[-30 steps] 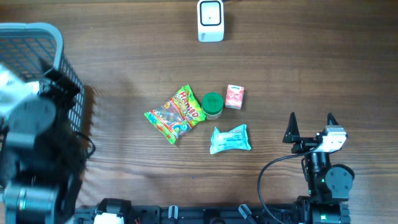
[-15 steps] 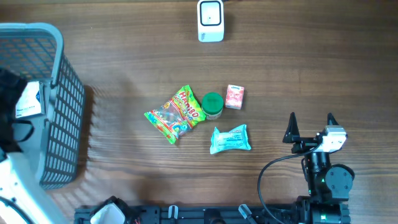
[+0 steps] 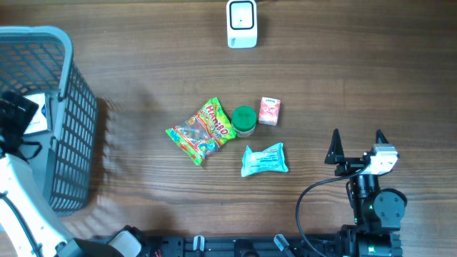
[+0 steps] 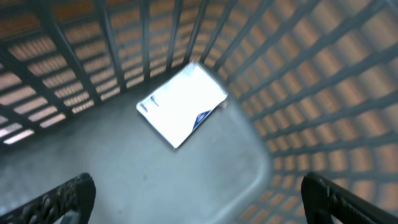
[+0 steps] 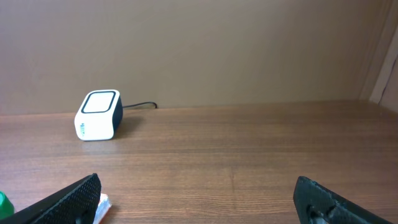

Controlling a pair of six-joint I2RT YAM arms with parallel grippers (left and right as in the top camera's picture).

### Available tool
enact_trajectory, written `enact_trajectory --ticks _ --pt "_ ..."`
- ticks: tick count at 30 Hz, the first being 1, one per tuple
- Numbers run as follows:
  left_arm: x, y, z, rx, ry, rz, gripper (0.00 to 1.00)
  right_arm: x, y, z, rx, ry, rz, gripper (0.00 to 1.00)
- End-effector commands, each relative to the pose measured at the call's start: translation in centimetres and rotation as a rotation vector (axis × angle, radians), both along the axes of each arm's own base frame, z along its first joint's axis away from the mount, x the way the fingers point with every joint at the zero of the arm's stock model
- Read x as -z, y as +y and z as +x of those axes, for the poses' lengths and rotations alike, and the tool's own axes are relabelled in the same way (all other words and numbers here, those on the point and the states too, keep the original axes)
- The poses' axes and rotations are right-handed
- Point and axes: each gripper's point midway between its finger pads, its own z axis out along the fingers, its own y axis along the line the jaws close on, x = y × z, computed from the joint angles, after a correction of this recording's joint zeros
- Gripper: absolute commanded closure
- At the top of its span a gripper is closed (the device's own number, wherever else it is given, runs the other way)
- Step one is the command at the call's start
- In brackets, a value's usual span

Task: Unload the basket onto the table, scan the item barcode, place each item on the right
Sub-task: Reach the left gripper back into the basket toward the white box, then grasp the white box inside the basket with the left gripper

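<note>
Four items sit clustered mid-table (image 3: 357, 71), and we go through them one by one: a colourful gummy bag (image 3: 202, 130), a green-lidded jar (image 3: 244, 121) right up against its right edge, a small pink box (image 3: 269, 111) just beside the jar, and a teal packet (image 3: 264, 159) lying near them on the robot's side. None of them is touched by either arm.

Up at the far edge we have the scanner (image 3: 241, 23), white with a dark-rimmed face, well apart from the cluster. From the right wrist it shows off to the left, a thin cable (image 5: 140, 106) trailing behind it.

Over on the left stands the grey mesh basket (image 3: 78, 107), and in it we spot a white packet (image 3: 34, 114). The left wrist view shows that packet lying flat on the basket floor, tucked toward a corner by the mesh wall, with some blue print on it.

The left gripper (image 4: 196, 186) hangs above the inside of the basket, spread wide, nothing between its fingers (image 4: 62, 199).

The right gripper (image 3: 357, 146) sits near the robot's right side of the table, away from the items, also spread wide and empty, pointing toward the far edge.
</note>
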Motion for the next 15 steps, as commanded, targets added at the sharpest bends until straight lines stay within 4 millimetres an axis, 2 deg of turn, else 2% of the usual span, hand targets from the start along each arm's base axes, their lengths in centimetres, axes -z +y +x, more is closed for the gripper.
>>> enact_trajectory --ticks 1,4,8,15 --pt "2.4 0.8 0.4 0.115 0.068 0.105 0.0 -0.1 -0.1 0.0 0.006 -0.005 0.011 0.0" --pt "4.2 2.3 2.0 0.225 0.13 0.2 0.0 -0.1 -0.1 0.0 0.006 -0.005 0.012 0.0" --pt "7.2 3.3 3.1 0.333 0.219 0.245 0.0 -0.1 -0.1 0.0 0.006 -0.005 0.012 0.0" --pt "11.7 5.4 5.2 0.35 0.233 0.25 0.0 -0.1 -0.1 0.0 0.006 -0.005 0.012 0.0"
